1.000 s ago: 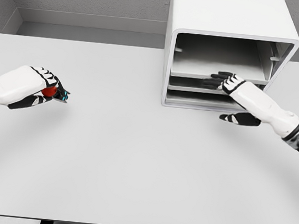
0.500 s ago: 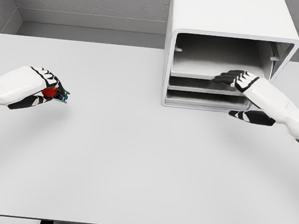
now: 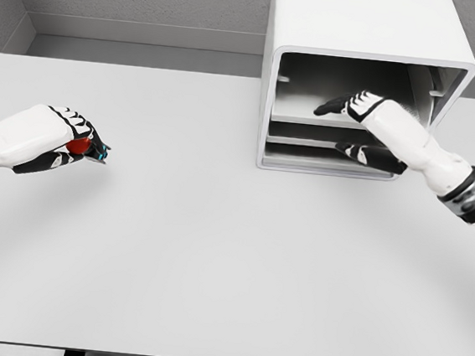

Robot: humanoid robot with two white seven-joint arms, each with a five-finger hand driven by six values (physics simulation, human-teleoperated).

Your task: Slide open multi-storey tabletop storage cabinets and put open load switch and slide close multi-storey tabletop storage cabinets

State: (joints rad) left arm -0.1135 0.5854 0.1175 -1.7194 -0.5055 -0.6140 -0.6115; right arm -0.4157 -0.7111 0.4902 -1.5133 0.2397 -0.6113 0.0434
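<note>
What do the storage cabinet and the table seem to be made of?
Storage cabinet: looks like smooth white moulded plastic or painted metal, judging by its rounded corners, even matte sheen and thin shelves. Table: a plain white matte surface, perhaps laminate, with no grain or gloss. Both are simulator renders, so the look leaves it open.

The left arm comes in from the lower left, its forearm lying low and nearly level. The left hand [image 3: 71,141] is curled closed around a small red object, knuckles up. The right arm reaches in from the right, slanting up and leftward. The right hand [image 3: 354,122] has its fingers extended forward and its thumb spread below.
</note>
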